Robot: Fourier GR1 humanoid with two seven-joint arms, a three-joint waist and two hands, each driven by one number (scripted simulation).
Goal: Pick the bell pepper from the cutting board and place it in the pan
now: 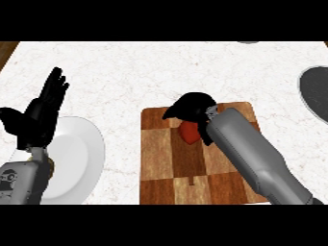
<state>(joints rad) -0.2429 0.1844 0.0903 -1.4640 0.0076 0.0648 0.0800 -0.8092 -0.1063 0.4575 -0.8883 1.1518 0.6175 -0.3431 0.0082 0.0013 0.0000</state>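
Curling round bell pepper (188,132) — right hand (191,108)

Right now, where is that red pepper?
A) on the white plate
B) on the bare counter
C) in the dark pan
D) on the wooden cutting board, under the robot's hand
D: the red pepper lies on the cutting board, with the right hand curled over it.

The black right hand (189,106) and its grey forearm (255,156) are covering part of the red bell pepper (187,133); a red chunk is showing. The dark round pan (322,96) is running off the right edge. The left forearm (14,180) is overlapping the white round plate (81,153).
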